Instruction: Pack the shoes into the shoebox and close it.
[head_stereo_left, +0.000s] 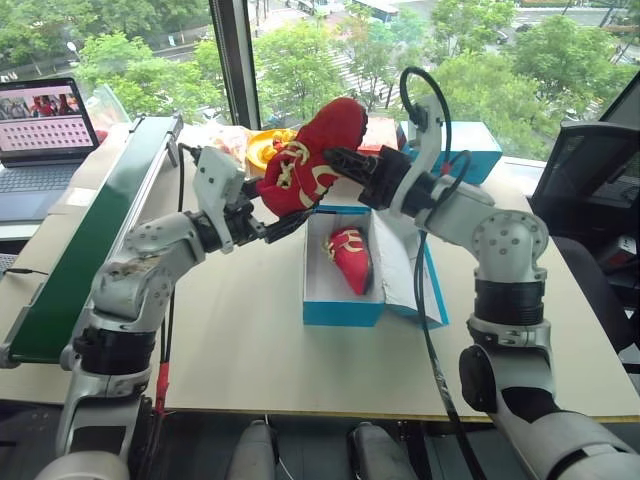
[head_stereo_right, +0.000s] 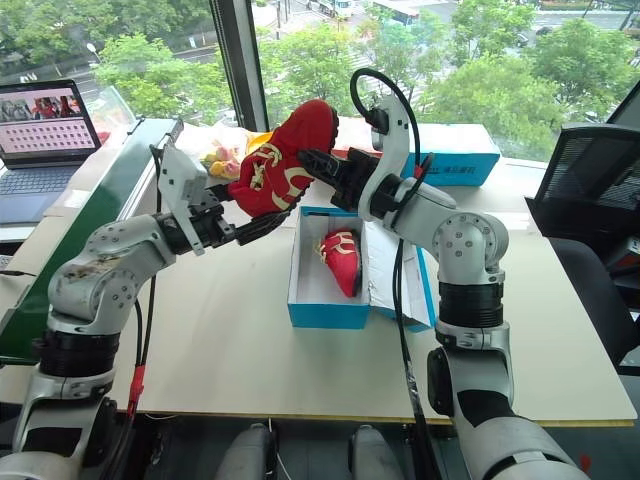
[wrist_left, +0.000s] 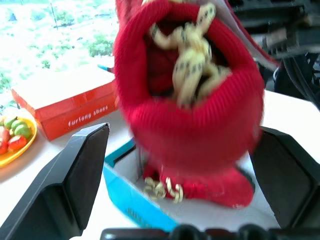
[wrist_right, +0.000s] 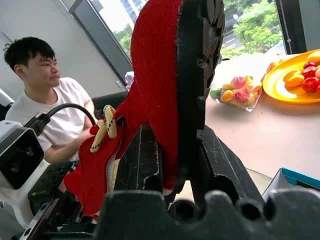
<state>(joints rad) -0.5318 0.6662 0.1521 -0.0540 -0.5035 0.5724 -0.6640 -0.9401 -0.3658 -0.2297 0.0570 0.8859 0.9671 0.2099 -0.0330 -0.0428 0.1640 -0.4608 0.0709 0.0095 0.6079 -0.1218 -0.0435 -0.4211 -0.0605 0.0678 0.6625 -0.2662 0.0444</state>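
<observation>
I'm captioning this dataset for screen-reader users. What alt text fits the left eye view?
The right claw holds a red shoe in the air above an open light blue shoebox, where a second red shoe already lies. The open left claw sits around the left end of the held shoe, over a beige table.

One shoe in the box, the other up in the air above it

The shoebox (head_stereo_left: 343, 312) sat mid-table with one shoe (head_stereo_left: 351, 258) inside, lid lying open to its right. The second shoe (head_stereo_left: 308, 162) hung above the box's far end, right gripper (head_stereo_left: 340, 163) clamped on it, left gripper (head_stereo_left: 283, 226) open around its left end. A laptop (head_stereo_left: 40, 140) stood far left.
</observation>
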